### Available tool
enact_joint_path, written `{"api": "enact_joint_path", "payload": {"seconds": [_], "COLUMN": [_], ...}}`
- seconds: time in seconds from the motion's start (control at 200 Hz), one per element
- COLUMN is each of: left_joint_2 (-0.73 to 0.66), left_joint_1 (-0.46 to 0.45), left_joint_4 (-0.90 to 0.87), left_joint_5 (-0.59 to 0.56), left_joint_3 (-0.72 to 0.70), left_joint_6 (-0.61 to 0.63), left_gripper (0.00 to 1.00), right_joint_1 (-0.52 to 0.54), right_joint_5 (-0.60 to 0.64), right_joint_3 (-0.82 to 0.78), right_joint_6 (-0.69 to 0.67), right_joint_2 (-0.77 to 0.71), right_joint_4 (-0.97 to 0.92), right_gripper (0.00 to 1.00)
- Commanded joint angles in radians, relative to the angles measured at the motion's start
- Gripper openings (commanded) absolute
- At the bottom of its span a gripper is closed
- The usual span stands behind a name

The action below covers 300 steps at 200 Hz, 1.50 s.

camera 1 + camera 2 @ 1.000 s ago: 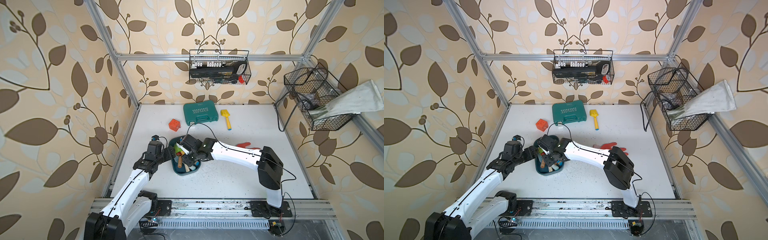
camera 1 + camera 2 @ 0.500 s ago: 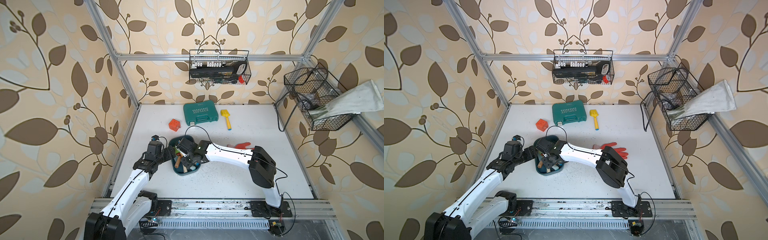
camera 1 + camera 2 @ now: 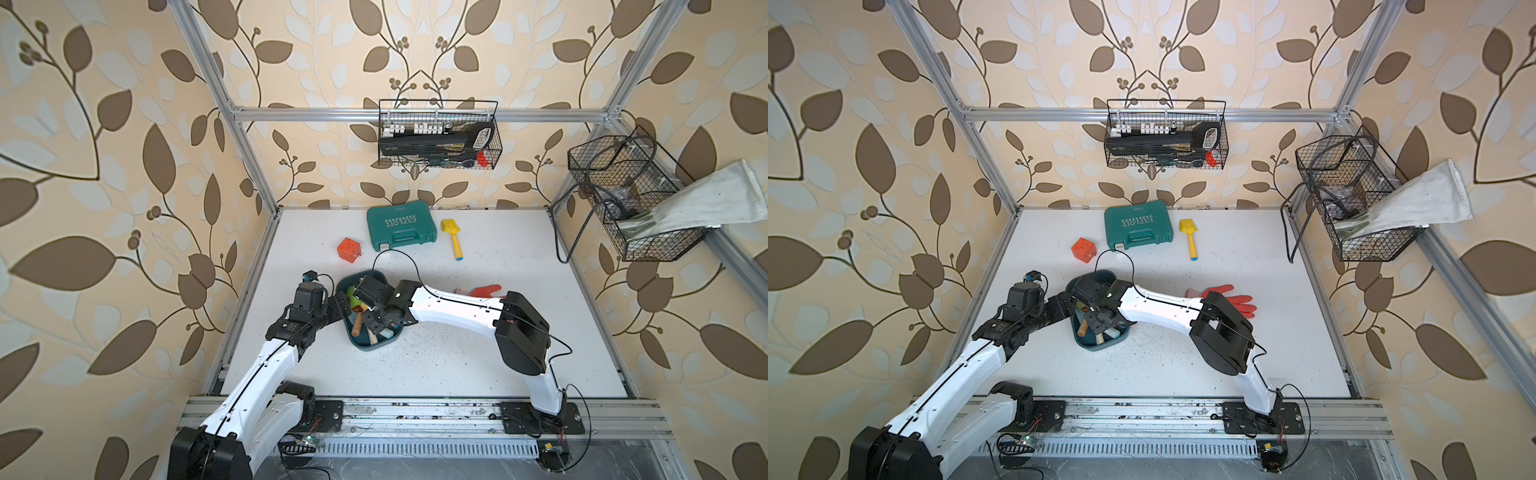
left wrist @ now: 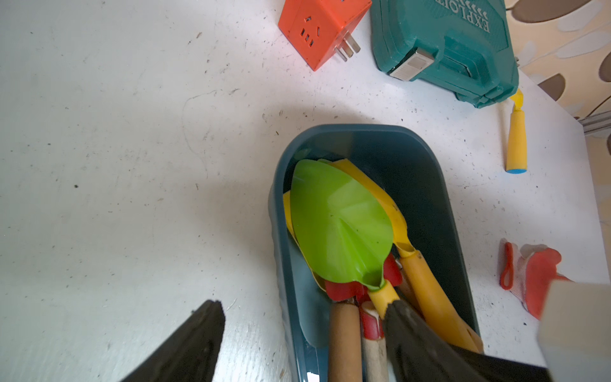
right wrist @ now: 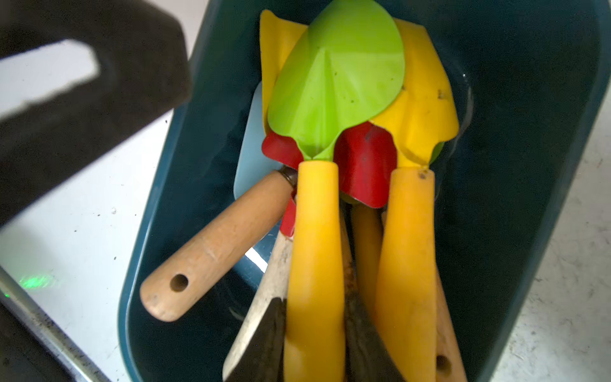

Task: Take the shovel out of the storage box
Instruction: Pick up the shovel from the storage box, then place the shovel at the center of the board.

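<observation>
In box [image 3: 366, 343], toward left edge of bench [image 3: 457, 361]: right gripper [image 5: 314, 347] jaws clamped on yellow handle of green shovel [image 5: 337, 76]; left gripper [image 4: 297, 347] jaws wide apart, astride box wall.

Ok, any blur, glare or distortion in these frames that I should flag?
Right wrist view: green shovel sharp, a small glint on the storage box floor, the dark shape at the edge out of focus. Left wrist view: the right arm's white shell is a blur. Both top views: even light, soft shadows, the wide lens splays the frame posts outward.
</observation>
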Motion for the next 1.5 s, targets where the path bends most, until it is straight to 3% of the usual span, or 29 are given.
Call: {"api": "enact_joint_path", "payload": {"seconds": [0.0,0.56,0.74,0.95,1.125,1.255,1.495], "left_joint_2": [-0.018,-0.061,-0.056,-0.028,0.041,0.081,0.121], "left_joint_1": [0.013,0.013,-0.005,-0.121,-0.156,-0.199,-0.232], "left_joint_4": [0.017,0.025,0.122,0.119,0.127,0.120,0.085], "left_joint_5": [0.012,0.028,0.189,0.135,0.139,0.116,0.116], "left_joint_3": [-0.001,-0.007,-0.009,0.043,0.068,0.092,0.140], "left_joint_6": [-0.003,0.011,0.063,0.085,0.072,0.058,-0.037], "left_gripper": [0.81,0.81,0.78,0.78,0.77,0.76,0.75], "right_joint_1": [0.003,-0.029,-0.213,-0.540,-0.775,-0.873,-0.949], "right_joint_5": [0.020,0.077,-0.026,-0.148,-0.209,-0.255,-0.280], "right_joint_3": [-0.016,-0.257,-0.369,-0.442,-0.448,-0.416,-0.272], "right_joint_6": [0.016,0.047,0.046,0.026,0.015,0.020,0.026], "right_joint_2": [-0.036,-0.369,-0.486,-0.559,-0.528,-0.452,-0.278], "right_joint_4": [0.034,0.117,0.147,0.161,0.197,0.244,0.261], "right_gripper": [0.24,0.22,0.22,0.23,0.23,0.23,0.23]}}
